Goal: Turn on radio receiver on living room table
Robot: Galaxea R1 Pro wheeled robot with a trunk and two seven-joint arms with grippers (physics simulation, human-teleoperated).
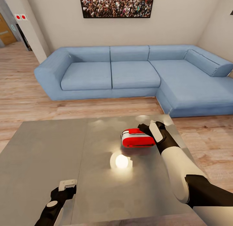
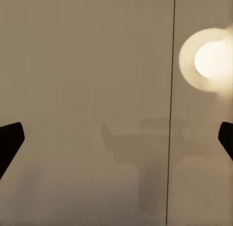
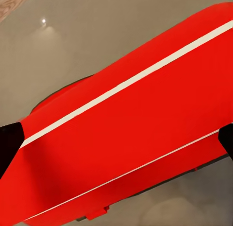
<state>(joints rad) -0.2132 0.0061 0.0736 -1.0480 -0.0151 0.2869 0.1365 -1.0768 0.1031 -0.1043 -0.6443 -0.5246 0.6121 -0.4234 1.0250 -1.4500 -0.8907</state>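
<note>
Now, operator, left to right:

Left gripper (image 1: 67, 184): it hangs low over the near left part of the table (image 1: 48, 154), well apart from the radio. Your left wrist view shows two dark fingertips (image 2: 9, 141) at opposite borders with bare tabletop between them, so the pincer stands wide and holds nothing.

Table edges: the left edge runs out of the head view; the far edge sits just beyond the radio, with pale wood floor (image 1: 19, 90) between it and the blue sofa (image 1: 129, 73). You have broad open top on the left half.

Seam: a thin dark line (image 2: 171, 109) crosses the tabletop in the left wrist view; the head view shows it as a faint join down the table.

Lamp glare: a bright round reflection (image 1: 121, 161) lies on the top just nearer you than the radio; the left wrist view catches it too (image 2: 208, 60).

Radio receiver (image 1: 138, 138): it rests on the far right part of the table, close to the far edge. The right wrist view gives you its red body with white trim lines up close (image 3: 126, 133).

Right gripper (image 1: 149, 130): it is at the radio's right end, touching or nearly so. Dark fingertips (image 3: 9, 143) show at both borders of the right wrist view, so the pincer is spread wide with the radio between.

Right edge: floor lies just past your right forearm.
</note>
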